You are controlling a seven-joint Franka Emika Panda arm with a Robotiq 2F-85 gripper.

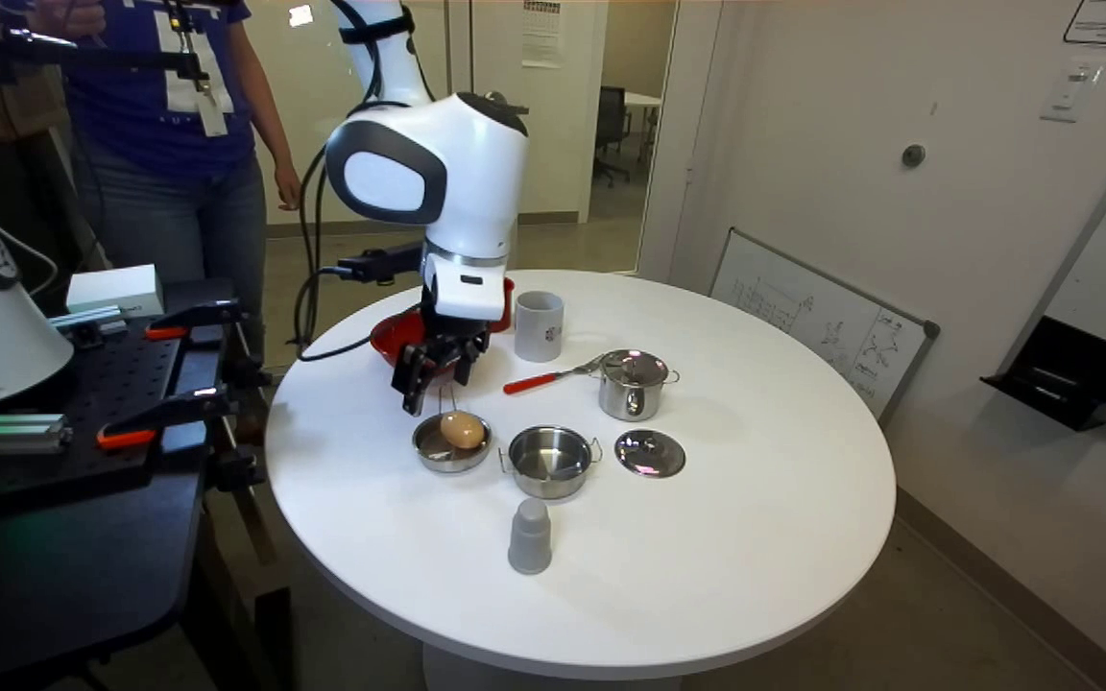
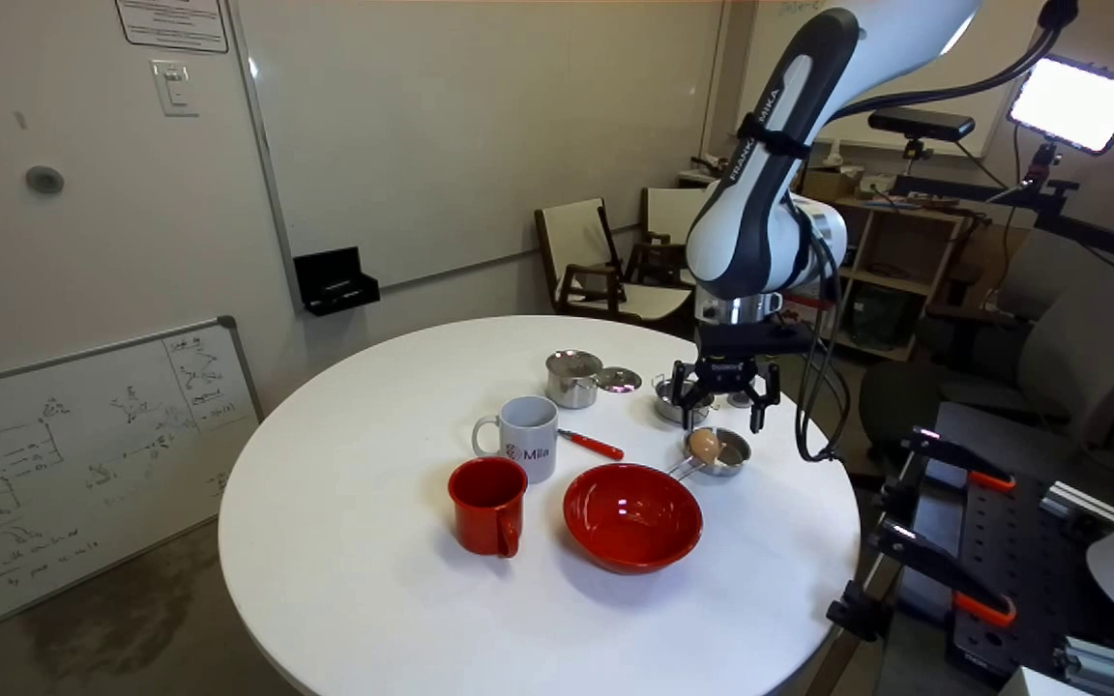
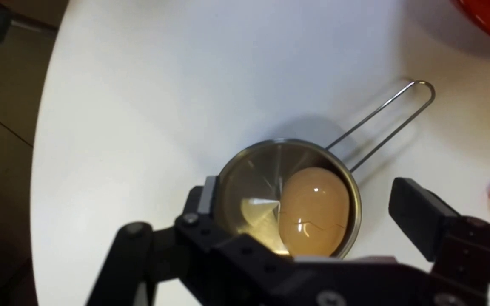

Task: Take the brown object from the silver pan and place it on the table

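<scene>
The brown object (image 1: 462,430) is a smooth tan egg shape with a thin crack line. It lies in the silver pan (image 1: 432,459), a shallow round metal dish with a wire loop handle, on the white table (image 1: 735,557). Both show in an exterior view, the brown object (image 2: 704,446) at the handle side of the silver pan (image 2: 735,452). In the wrist view the brown object (image 3: 314,208) sits right of centre in the pan (image 3: 249,174); the gripper body hides its lower end. My gripper (image 3: 309,199) is open and empty, above the pan; its fingers (image 2: 722,426) point down.
Close to the pan are an open silver pot (image 1: 550,480), a grey shaker (image 1: 531,539) and a red bowl (image 2: 632,522). A red-handled utensil (image 1: 531,383), lidded pot (image 1: 632,398), flat lid (image 1: 650,453), white mug (image 2: 530,440) and red mug (image 2: 487,507) stand farther off.
</scene>
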